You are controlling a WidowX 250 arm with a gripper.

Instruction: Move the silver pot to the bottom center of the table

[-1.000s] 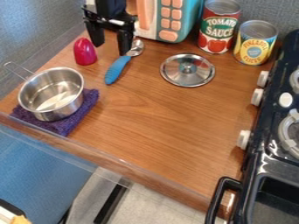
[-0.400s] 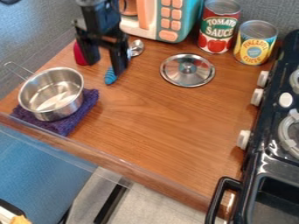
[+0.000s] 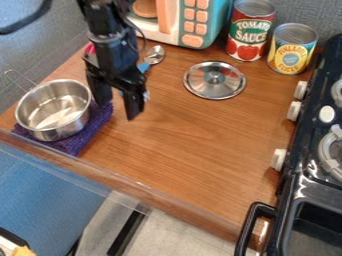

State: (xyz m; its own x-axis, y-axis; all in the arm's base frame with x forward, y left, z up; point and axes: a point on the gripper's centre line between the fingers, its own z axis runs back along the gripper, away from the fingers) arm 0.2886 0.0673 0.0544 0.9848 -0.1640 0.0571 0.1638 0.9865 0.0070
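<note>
A toy kitchen is made up by a black stove point(image 3: 294, 180) with white knobs point(image 3: 294, 111) and, beside it, a wood-grained worktop point(image 3: 187, 135). The kitchen look is completed by a play microwave point(image 3: 172, 25) with orange buttons point(image 3: 194, 27), two food cans point(image 3: 292, 52), a silver pot point(image 3: 70, 125), a metal lid point(image 3: 230, 82) and a spoon point(image 3: 155, 55).

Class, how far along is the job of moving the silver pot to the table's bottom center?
Done: only positioning; the open hand is beside the pot. Nothing looks held: the pot sits on the purple cloth. Left: grip it, then move it to the table's bottom center.
</note>
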